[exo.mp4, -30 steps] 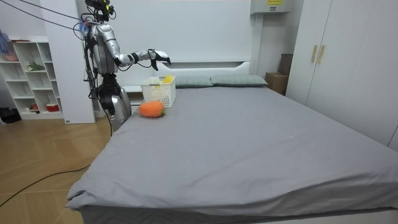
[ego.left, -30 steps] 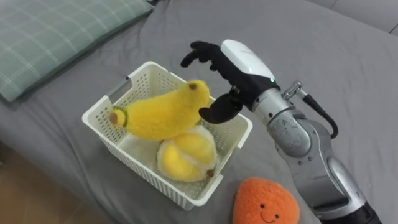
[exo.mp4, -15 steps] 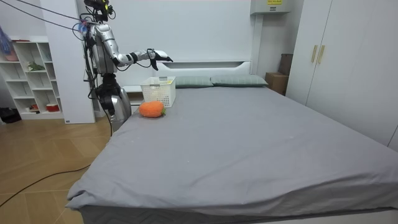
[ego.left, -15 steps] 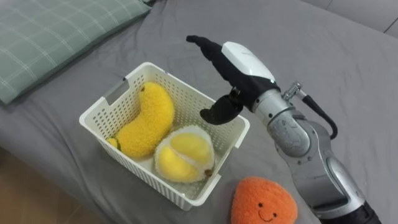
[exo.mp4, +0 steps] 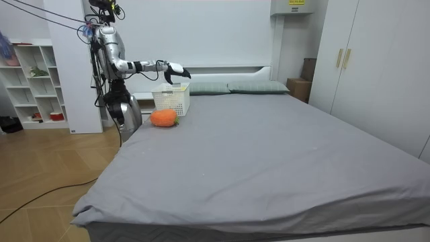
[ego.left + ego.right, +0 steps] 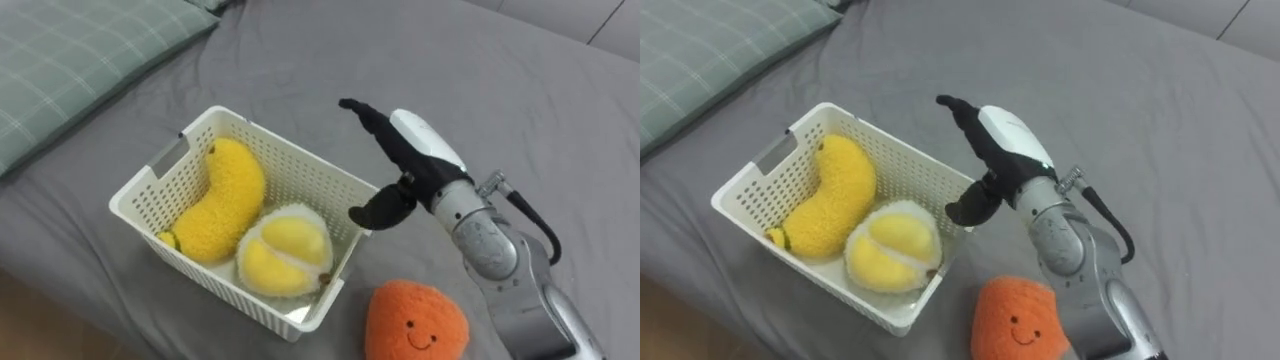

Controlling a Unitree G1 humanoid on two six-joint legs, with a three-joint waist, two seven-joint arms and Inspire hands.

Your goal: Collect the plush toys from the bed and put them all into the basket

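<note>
Left eye view: my right hand (image 6: pixel 415 160) is hovering open and empty by the basket (image 6: pixel 200 275). The orange plush toy (image 6: pixel 415 322) is lying on the bed (image 6: pixel 300 60) beside it, looking soft and light, so I'm favouring gripping its middle.

Soft, even light is falling from above onto the grey bed (image 6: pixel 300 60), and no hard-edged shadows are forming. The white basket (image 6: pixel 300 165) near the bed's edge is laying only a faint darker band on the sheet along its near wall. The yellow plush toys (image 6: pixel 225 195) inside are showing bright and evenly lit. The white shell of the right hand (image 6: pixel 415 160) is catching a small highlight, while its outstretched black fingers (image 6: pixel 368 118) are showing as flat dark shapes. In the room view, the white wall (image 5: pixel 222 33) and wardrobe (image 5: pixel 376 60) are glowing bright, and the wooden floor (image 5: pixel 54 175) is carrying a pale sheen.
</note>
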